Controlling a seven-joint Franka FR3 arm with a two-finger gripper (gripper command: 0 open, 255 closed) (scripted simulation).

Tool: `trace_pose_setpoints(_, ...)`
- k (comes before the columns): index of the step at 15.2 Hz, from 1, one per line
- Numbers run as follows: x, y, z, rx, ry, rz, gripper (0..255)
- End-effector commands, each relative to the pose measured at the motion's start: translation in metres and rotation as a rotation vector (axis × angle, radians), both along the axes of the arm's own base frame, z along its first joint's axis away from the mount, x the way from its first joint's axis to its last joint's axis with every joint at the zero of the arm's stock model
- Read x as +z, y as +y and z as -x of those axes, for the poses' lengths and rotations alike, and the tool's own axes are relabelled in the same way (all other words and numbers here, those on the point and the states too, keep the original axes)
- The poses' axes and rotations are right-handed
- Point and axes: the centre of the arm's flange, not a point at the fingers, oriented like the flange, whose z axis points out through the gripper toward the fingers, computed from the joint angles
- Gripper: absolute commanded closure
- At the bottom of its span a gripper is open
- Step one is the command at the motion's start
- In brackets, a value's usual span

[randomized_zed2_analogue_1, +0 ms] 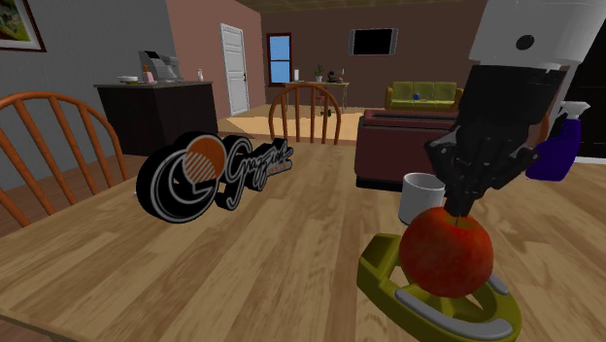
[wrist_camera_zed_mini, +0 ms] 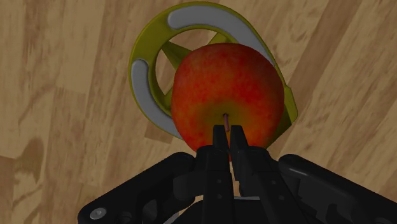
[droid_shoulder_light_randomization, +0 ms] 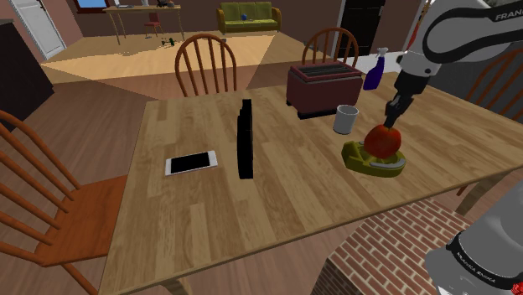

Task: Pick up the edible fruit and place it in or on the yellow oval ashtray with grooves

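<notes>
A red apple (droid_shoulder_light_randomization: pixel 385 142) (randomized_zed2_analogue_1: pixel 445 255) (wrist_camera_zed_mini: pixel 222 89) sits in the yellow-green oval ashtray (droid_shoulder_light_randomization: pixel 360 159) (randomized_zed2_analogue_1: pixel 384 277) (wrist_camera_zed_mini: pixel 143 70), which has a grey rim and lies near the shoulder view's right side of the wooden table. My black gripper (droid_shoulder_light_randomization: pixel 390 120) (randomized_zed2_analogue_1: pixel 458 206) (wrist_camera_zed_mini: pixel 226 130) comes straight down onto the top of the apple. Its fingers are shut on the thin stem, with the fingertips just above the skin. The apple hides most of the ashtray's middle.
A white mug (droid_shoulder_light_randomization: pixel 345 119) (randomized_zed2_analogue_1: pixel 420 196) stands just behind the ashtray, with a dark red toaster (droid_shoulder_light_randomization: pixel 323 88) and a blue spray bottle (droid_shoulder_light_randomization: pixel 375 71) beyond. An upright black sign (droid_shoulder_light_randomization: pixel 245 138) (randomized_zed2_analogue_1: pixel 209 175) and a phone (droid_shoulder_light_randomization: pixel 191 162) lie mid-table. Wooden chairs (droid_shoulder_light_randomization: pixel 205 63) ring the table.
</notes>
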Motion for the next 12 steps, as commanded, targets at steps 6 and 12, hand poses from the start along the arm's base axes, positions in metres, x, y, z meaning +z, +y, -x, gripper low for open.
trace_pose_setpoints(6,-0.0029,0.0001,-0.0006,0.0,-0.001,0.0,255)
trace_pose_setpoints(12,-0.0029,0.0001,-0.0006,0.0,-0.001,0.0,0)
